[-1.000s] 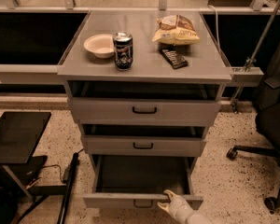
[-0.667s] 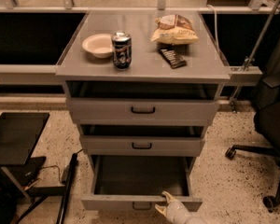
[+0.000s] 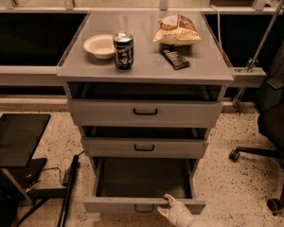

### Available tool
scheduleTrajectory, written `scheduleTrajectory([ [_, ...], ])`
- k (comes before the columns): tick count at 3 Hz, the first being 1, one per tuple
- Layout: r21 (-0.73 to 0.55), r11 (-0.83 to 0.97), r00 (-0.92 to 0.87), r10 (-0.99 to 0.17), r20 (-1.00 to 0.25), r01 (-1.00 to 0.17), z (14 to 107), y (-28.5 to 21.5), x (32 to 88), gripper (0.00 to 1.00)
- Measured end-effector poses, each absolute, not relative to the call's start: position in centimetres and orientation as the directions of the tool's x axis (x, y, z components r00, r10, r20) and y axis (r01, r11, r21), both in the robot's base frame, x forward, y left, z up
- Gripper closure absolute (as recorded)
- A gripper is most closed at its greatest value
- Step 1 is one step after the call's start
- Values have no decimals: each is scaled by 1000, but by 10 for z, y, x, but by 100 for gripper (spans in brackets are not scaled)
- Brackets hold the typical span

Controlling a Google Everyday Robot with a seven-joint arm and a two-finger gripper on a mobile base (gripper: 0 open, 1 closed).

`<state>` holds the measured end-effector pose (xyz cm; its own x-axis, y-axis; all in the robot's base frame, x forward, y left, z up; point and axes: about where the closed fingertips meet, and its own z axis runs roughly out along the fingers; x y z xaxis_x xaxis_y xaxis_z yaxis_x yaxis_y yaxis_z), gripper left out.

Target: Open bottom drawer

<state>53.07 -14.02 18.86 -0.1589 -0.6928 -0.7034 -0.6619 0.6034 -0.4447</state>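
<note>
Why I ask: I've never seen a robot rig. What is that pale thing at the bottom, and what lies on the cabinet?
One camera looks down at a grey cabinet from the front. The pale thing is the robot's gripper, its hand, at the front edge of the bottom drawer, which stands pulled out. It is opening, not gripping the drawer. On the cabinet top sit a bowl, a drinks can, a bag of chips and a dark snack bar.

upper left: bowl [image 3: 100, 46] sitting | beside it: can [image 3: 123, 51] standing | upper right: bag [image 3: 177, 30], bar [image 3: 175, 59] lying | right edge: chair [image 3: 276, 126] standing
</note>
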Motion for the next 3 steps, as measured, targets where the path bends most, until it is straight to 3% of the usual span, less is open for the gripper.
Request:
scheduleTrajectory([
  [3,-445,603,-159,-693,-703,-662,189,-140,531,11],
])
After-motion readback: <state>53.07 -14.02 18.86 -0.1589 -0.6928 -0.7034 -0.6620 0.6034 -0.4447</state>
